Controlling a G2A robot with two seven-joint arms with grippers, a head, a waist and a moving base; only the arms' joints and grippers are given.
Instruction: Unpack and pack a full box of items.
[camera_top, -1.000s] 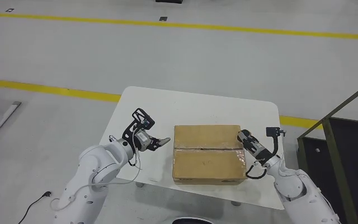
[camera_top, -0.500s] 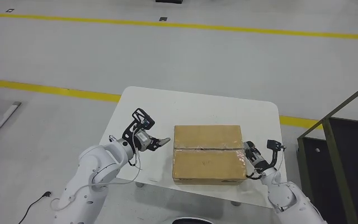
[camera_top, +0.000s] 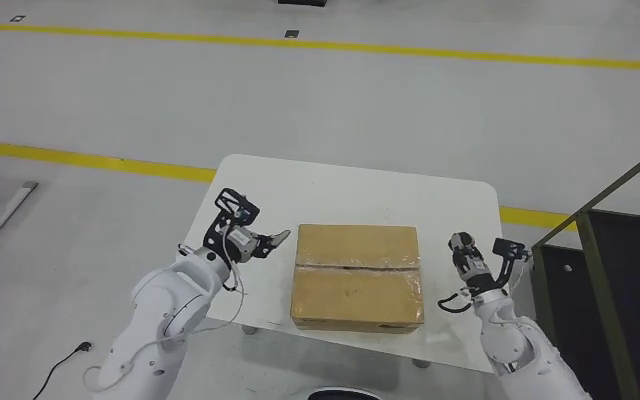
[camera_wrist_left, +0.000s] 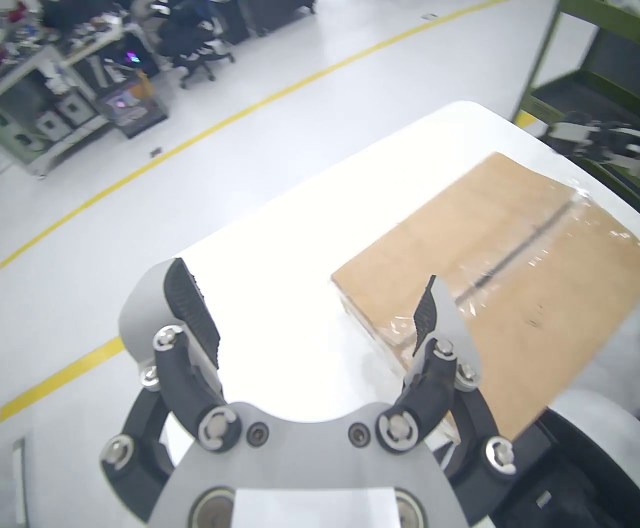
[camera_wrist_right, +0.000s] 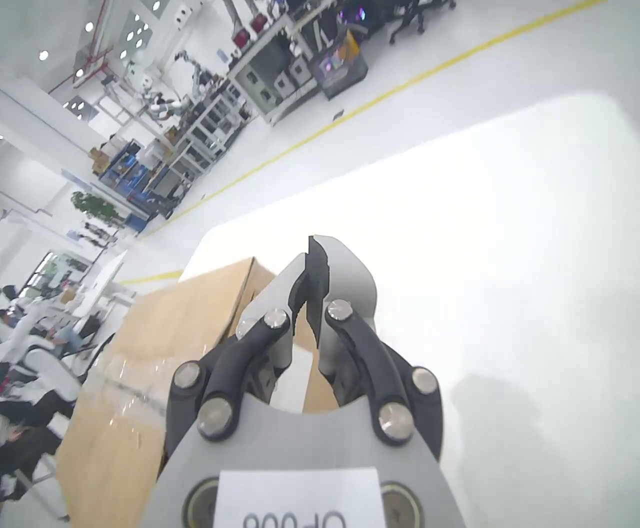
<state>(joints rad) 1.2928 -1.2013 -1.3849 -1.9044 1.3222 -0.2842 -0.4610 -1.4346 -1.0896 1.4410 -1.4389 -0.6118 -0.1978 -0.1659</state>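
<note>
A closed brown cardboard box (camera_top: 356, 275) lies on the white table (camera_top: 350, 190), its top flaps sealed with clear tape along the middle seam. The same box (camera_wrist_left: 505, 280) is seen in the left wrist view and the box (camera_wrist_right: 145, 360) in the right wrist view. My left gripper (camera_top: 275, 239) hovers just off the box's left end, open with nothing between its fingers (camera_wrist_left: 192, 310). My right gripper (camera_top: 461, 248) is a short gap away from the box's right end, shut and empty (camera_wrist_right: 310, 280).
A dark green metal rack (camera_top: 590, 270) stands right of the table. Bare table surface lies beyond the box toward the far edge. Yellow floor lines (camera_top: 320, 45) run behind the table.
The box has slid left across the table. My right gripper has drawn back from the box's right end. My left gripper has shifted left and slightly away.
</note>
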